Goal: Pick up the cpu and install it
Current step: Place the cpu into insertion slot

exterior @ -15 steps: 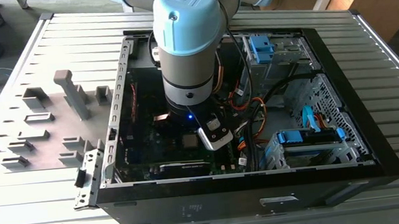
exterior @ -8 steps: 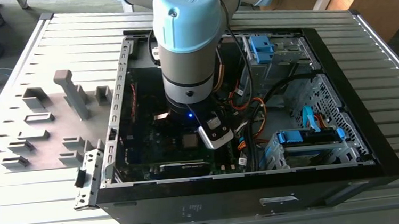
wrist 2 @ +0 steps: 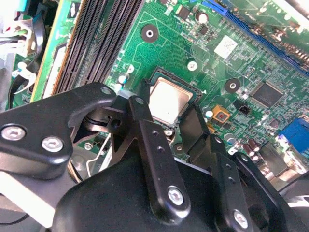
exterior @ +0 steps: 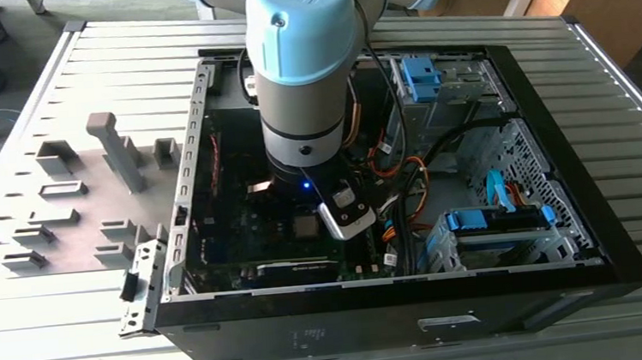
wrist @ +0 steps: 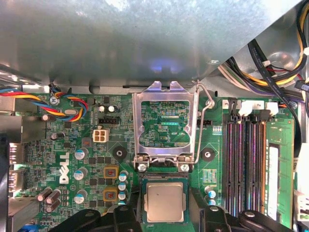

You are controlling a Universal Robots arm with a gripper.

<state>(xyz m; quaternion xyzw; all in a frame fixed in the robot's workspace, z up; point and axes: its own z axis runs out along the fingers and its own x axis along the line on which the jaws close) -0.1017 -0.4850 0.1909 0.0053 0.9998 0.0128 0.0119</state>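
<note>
The cpu [wrist: 165, 201] [wrist 2: 169, 100], a small silver-grey square, lies flat in its socket on the green motherboard [wrist: 96, 159]. The metal socket bracket [wrist: 166, 123] stands flipped open beside it, with its wire lever [wrist: 205, 121] raised. My gripper [wrist: 165, 215] [wrist 2: 169, 118] hangs just above the chip, open. Its black fingers [wrist: 128, 215] stand on either side of the socket, with small gaps to the chip's edges. In the exterior view the arm reaches down into the open computer case [exterior: 185, 199], over the cpu [exterior: 305, 227].
Memory slots [wrist: 246, 164] run beside the socket. Cable bundles [wrist: 67, 102] [wrist: 270, 67] and the case wall [wrist: 145, 38] stand close by. Metal drive bays [exterior: 496, 218] with blue latches stand at the case's right side. A grey fixture plate with holders [exterior: 82, 207] lies at the exterior view's left.
</note>
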